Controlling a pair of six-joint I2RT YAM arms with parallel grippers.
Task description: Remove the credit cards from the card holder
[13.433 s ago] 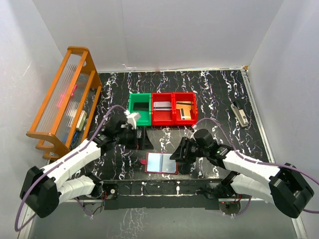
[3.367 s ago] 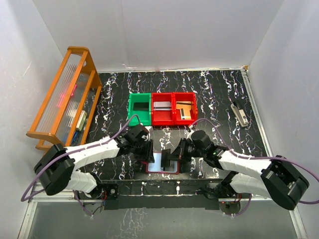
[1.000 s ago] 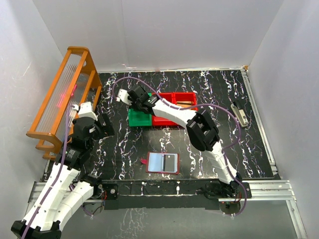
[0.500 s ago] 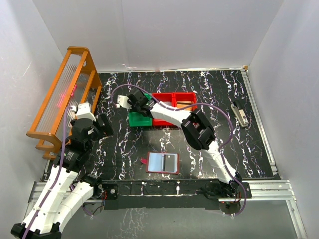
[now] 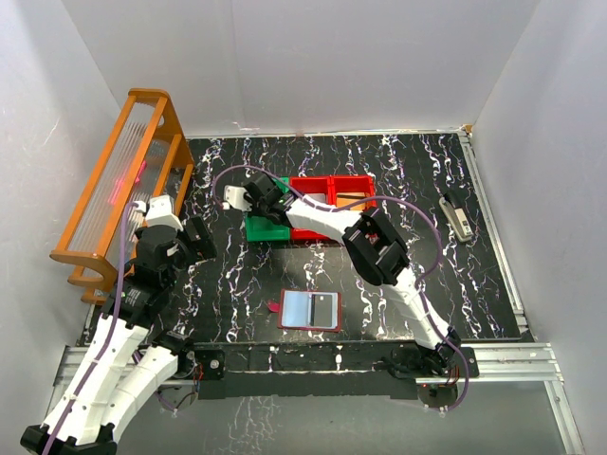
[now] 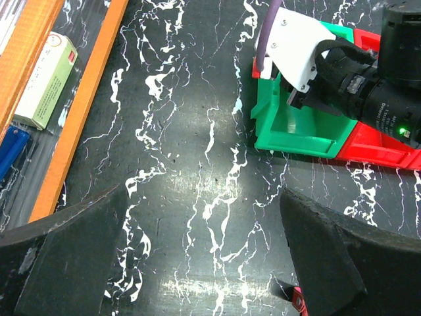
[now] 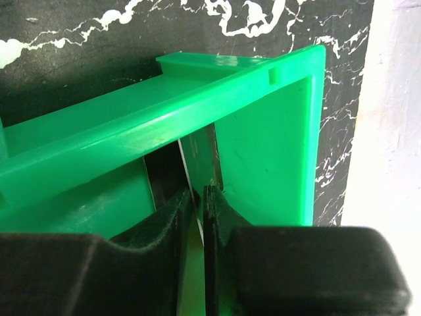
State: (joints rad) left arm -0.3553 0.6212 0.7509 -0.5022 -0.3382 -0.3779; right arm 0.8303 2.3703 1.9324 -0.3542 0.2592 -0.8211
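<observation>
The card holder lies open on the black table, pale sleeves up; its red snap tab shows in the left wrist view. My right gripper reaches far left into the green bin. In the right wrist view its jaws are closed on a thin credit card seen edge-on, inside the bin. The left wrist view shows the same gripper dipping into that bin. My left gripper is open and empty above bare table, left of the bin.
Two red bins sit right of the green one, partly under my right arm; a tan card shows in the far one. An orange rack stands at left with a small box. A stapler-like object lies at right.
Both grippers have left the card holder. Over the last second my right gripper moved a little nearer and lower into the green bin. The left arm barely moved.
</observation>
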